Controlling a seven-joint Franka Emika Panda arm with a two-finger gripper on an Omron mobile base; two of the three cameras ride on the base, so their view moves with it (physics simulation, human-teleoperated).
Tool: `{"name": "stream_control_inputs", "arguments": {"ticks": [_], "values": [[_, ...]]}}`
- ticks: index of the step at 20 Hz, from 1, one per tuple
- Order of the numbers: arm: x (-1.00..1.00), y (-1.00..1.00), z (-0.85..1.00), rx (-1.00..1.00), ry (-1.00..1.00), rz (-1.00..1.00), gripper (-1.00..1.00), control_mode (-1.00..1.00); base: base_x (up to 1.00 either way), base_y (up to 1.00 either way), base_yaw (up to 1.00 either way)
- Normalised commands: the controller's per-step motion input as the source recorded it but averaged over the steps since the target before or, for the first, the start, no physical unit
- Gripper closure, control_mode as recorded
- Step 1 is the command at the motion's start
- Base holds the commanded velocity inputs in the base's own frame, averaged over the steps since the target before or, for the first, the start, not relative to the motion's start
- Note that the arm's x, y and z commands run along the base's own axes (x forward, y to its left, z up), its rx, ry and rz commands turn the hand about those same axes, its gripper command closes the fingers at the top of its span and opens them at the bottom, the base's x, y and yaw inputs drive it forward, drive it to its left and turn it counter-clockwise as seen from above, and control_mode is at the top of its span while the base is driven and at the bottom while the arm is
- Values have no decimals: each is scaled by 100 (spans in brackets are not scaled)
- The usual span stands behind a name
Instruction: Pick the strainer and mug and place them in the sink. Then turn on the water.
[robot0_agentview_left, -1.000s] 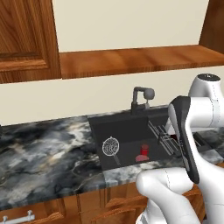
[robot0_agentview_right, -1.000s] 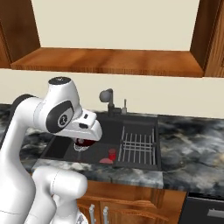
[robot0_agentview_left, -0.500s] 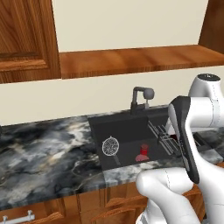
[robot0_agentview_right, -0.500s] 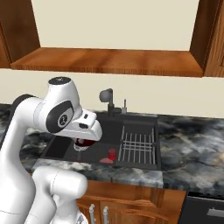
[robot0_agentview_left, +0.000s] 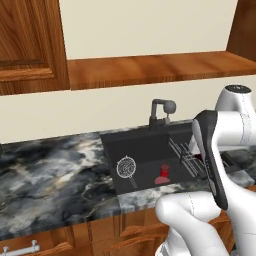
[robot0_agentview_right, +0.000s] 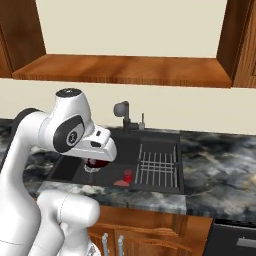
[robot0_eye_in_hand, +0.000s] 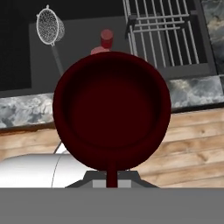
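Note:
My gripper is shut on the handle of the dark maroon mug, which hangs in the air over the front left of the black sink. In the hand view the mug opens toward the camera, its thin handle pinched at the bottom by the gripper. The silvery mesh strainer lies on the sink floor at the left, handle toward the front; it also shows in the hand view. No water runs from the dark faucet.
A small brighter red thing stands on the sink floor near the front edge. A ribbed wire rack takes up the sink's right part. Dark marbled counter runs to both sides, with wooden cabinets above and below.

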Motion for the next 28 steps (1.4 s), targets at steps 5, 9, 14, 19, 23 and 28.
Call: {"name": "stream_control_inputs", "arguments": {"ticks": [5, 9, 14, 19, 23, 28], "values": [[0, 11, -36, 0, 0, 0, 100, -100, 0, 0, 0], [5, 25, -33, 0, 0, 0, 100, -100, 0, 0, 0], [8, 29, -26, 0, 0, 0, 100, -100, 0, 0, 0], [14, 27, -21, 0, 0, 0, 100, -100, 0, 0, 0], [25, 23, -16, 0, 0, 0, 100, -100, 0, 0, 0], [33, 16, -16, 0, 0, 0, 100, -100, 0, 0, 0]]}}
